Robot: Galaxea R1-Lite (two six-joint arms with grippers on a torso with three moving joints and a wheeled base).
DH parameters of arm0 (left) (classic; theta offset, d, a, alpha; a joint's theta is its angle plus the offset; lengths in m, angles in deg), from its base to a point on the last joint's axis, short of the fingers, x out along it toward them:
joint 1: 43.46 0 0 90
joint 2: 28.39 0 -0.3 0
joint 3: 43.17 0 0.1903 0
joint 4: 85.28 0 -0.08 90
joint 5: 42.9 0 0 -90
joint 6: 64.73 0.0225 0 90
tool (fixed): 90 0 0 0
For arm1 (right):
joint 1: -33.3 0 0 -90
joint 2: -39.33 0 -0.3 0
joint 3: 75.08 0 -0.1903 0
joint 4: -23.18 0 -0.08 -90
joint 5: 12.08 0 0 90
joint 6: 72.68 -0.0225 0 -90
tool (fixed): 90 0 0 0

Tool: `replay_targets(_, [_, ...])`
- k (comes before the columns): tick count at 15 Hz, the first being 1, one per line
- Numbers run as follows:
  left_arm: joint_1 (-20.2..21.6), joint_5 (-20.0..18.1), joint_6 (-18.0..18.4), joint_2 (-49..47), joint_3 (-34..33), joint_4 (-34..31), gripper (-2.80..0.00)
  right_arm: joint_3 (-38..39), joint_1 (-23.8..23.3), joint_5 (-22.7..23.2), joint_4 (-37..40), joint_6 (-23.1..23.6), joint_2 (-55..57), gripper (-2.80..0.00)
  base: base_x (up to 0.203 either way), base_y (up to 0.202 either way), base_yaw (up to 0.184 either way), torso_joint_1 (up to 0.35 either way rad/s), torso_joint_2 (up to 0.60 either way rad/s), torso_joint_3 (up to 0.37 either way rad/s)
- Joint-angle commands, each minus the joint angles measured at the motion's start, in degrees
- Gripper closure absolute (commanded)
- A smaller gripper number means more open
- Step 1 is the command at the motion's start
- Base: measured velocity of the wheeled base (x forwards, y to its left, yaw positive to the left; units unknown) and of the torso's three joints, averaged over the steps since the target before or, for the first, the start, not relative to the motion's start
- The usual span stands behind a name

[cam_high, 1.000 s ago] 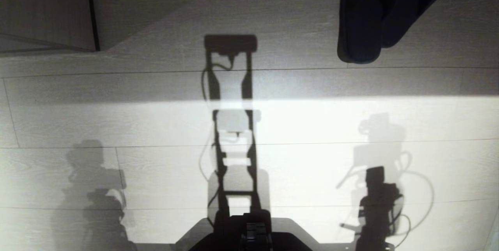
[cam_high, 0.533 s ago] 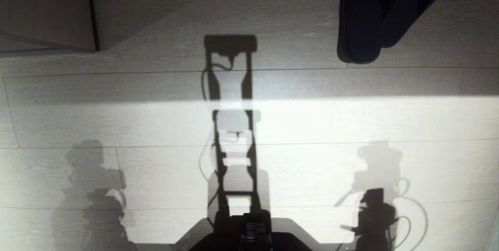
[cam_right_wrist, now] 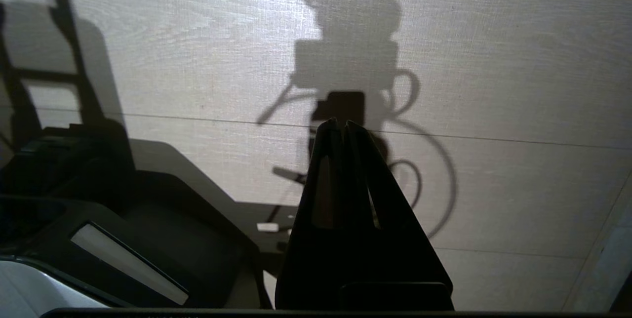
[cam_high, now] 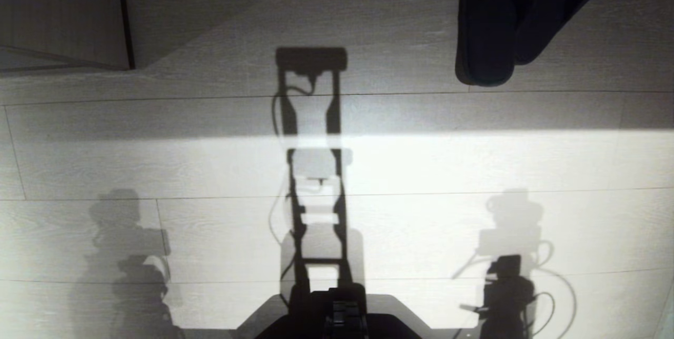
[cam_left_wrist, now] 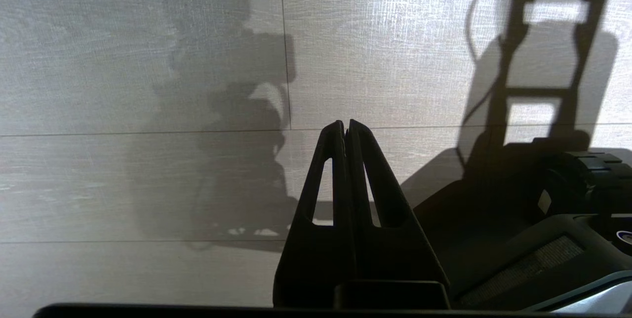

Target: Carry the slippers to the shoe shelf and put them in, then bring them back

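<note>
1. Wood-grain boarding is seen at the far left of the head view, ending in a dark upright edge; whether it belongs to the shoe shelf cannot be told.
2. The left pincer is shown only in the left wrist view, its two dark fingers pressed tip to tip with nothing between them, held above the pale plank floor; its shadow is cast on the floor at the lower left of the head view.
3. The robot's dark base is seen at the bottom centre of the head view, with the long shadow of the torso thrown forward across the floor.
4. The right pincer is seen in the right wrist view, clenched and empty, above the floor and beside the base.
5. The slippers are found at the far right top of the head view, lying together on the floor, one partly overlapping the other, well apart from both pincers.
</note>
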Motion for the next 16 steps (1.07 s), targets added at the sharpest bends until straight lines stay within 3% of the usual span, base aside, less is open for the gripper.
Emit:
replay_targets(1, [0.0,0.0,0.0,0.0,0.0,0.0,0.00,0.0,0.0,0.0,0.0,0.0,0.3,0.00,0.000,0.000,0.000,0.000,0.00,0.000])
replay_targets(7, [0.0,0.0,-0.1,0.0,0.0,0.1,0.00,0.0,0.0,0.0,0.0,0.0,0.3,0.00,0.000,0.000,0.000,0.001,0.00,0.025])
replay_targets(16, [0.0,0.0,-0.1,-0.1,0.0,0.1,0.00,0.0,0.0,0.0,0.0,0.0,0.3,0.00,0.000,0.000,0.000,0.003,0.00,0.192])
